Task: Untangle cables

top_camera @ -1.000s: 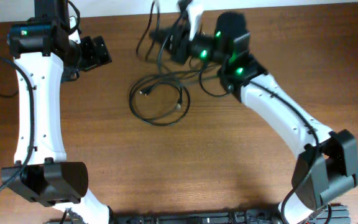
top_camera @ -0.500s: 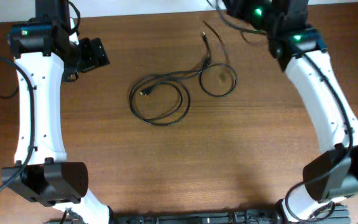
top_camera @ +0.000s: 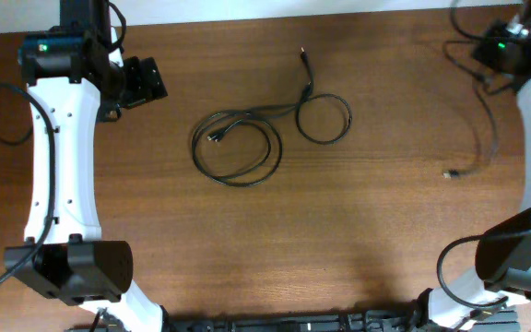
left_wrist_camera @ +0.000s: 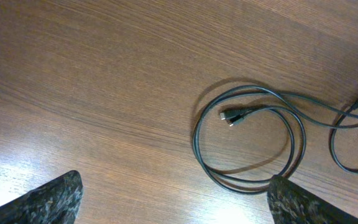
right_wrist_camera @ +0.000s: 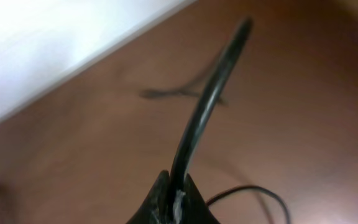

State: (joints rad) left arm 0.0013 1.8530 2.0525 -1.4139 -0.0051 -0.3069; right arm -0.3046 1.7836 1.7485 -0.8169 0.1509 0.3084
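One thin black cable (right_wrist_camera: 205,99), pinched in my right pincer (right_wrist_camera: 175,194), trailed along the right side of the worktop (top_camera: 358,249), well apart from the other cables (top_camera: 247,148) looped at centre, while my left pincer (top_camera: 141,81) hung wide open to their left; next, I judged, was setting it down clear.

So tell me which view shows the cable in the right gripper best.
Overhead: the held cable shows along its length, down to its plug end. The right wrist view shows only a blurred stretch pinched in the right gripper. The left wrist view misses it.
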